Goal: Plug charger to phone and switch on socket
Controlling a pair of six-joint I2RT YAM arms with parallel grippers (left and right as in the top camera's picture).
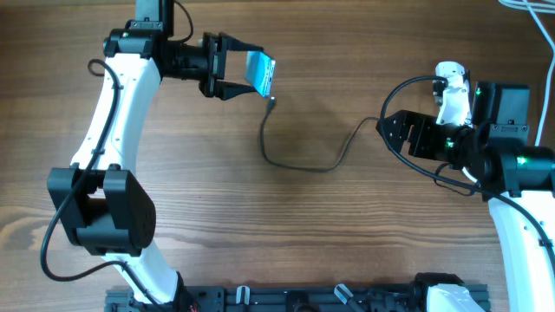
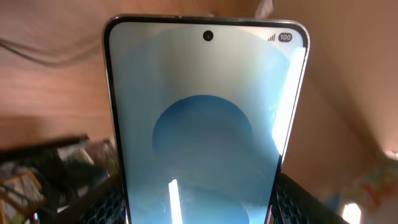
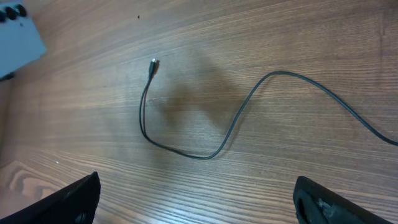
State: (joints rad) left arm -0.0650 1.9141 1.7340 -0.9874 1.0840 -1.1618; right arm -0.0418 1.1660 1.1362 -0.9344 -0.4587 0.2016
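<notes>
My left gripper [image 1: 232, 73] is shut on the phone [image 1: 261, 73] and holds it lifted at the back left; its turquoise-and-white screen fills the left wrist view [image 2: 205, 118] between the two fingers. The charger [image 1: 299, 165], a thin black cable, curves over the middle of the table; its plug tip [image 1: 273, 101] lies just below the phone. In the right wrist view the cable [image 3: 211, 152] and its tip [image 3: 153, 63] lie ahead of my right gripper [image 3: 196, 199], which is open and empty. The white socket [image 1: 452, 85] sits at the back right, partly hidden by the right arm [image 1: 468, 143].
A white lead [image 1: 545, 35] runs off the table's back right corner. A black rail [image 1: 295, 299] edges the front of the table. The back of the held phone shows at the top left of the right wrist view.
</notes>
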